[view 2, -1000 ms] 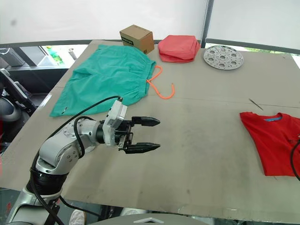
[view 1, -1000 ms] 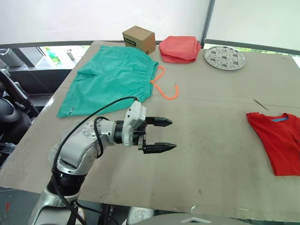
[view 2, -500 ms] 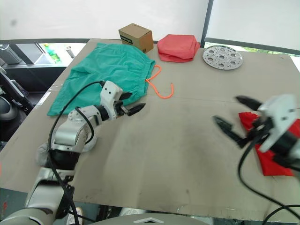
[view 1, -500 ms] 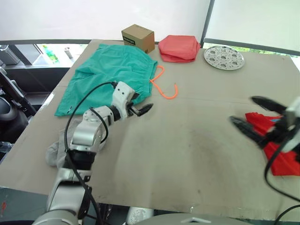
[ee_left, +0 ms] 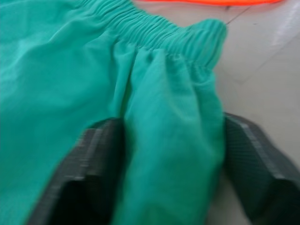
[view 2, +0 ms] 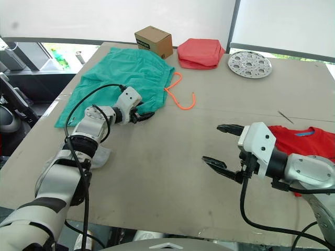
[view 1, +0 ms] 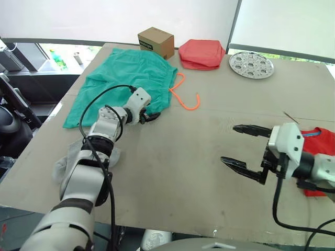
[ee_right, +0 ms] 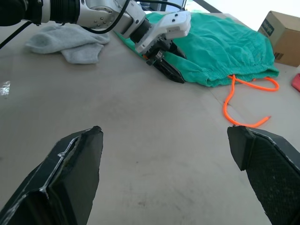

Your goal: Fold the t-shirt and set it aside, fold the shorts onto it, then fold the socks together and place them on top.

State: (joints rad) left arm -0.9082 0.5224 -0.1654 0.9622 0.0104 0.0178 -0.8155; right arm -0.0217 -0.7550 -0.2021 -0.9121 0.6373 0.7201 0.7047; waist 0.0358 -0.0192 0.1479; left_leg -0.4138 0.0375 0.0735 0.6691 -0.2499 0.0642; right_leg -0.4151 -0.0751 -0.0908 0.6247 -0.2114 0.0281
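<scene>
2 grippers at work: left gripper (view 1: pixel 148 116) straddles the shorts (view 1: pixel 123 83) hem, upper left, fingers apart; right gripper (view 1: pixel 246 148) wide open, empty, lower right. Risk: thin pinch slips, fabric bunches w/ cord (view 1: pixel 186 98).

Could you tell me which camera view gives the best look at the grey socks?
The right wrist view: the socks lie in full sight on the table. In the two head views the left arm hides most of them. The left wrist view looks at the shorts instead.
</scene>
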